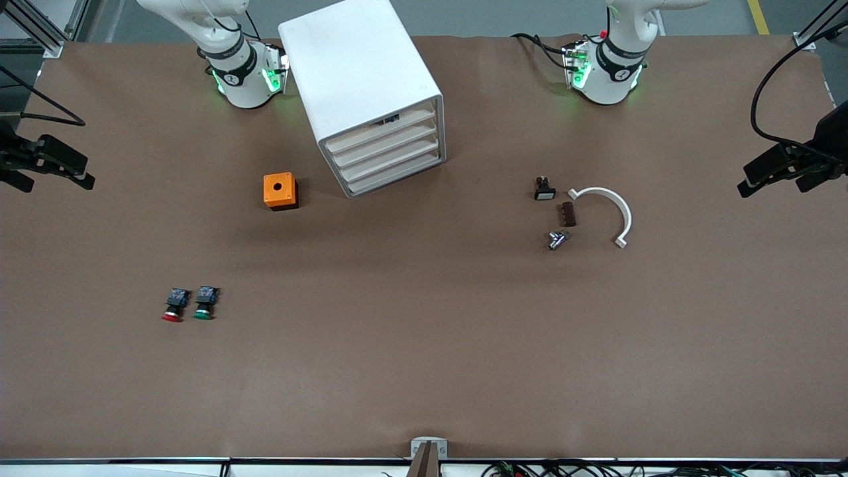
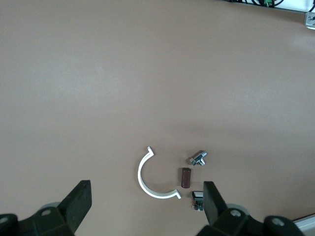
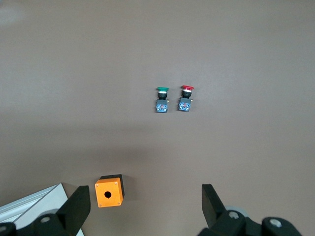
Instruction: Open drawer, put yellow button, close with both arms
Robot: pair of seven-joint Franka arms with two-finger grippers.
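Observation:
The white cabinet [image 1: 358, 59] stands near the robots' bases. All four cream drawer fronts look pushed in, the highest drawer [image 1: 381, 131] among them. The yellow button is not in view. A small dark shape shows just above the highest front; I cannot tell what it is. My left gripper [image 2: 146, 189] is open and empty, high over the white arc [image 2: 147, 179]. My right gripper [image 3: 145, 189] is open and empty, high over the table beside the orange box [image 3: 109, 191]. Both grippers show in the front view, with the arm bases [image 1: 242, 73] [image 1: 609, 66].
A red-capped button [image 1: 173, 306] and a green-capped button [image 1: 205, 303] lie toward the right arm's end. The orange box [image 1: 279, 191] sits beside the cabinet. A white arc [image 1: 613, 202], brown block [image 1: 568, 214], metal fitting [image 1: 556, 240] and small switch [image 1: 544, 189] lie toward the left arm's end.

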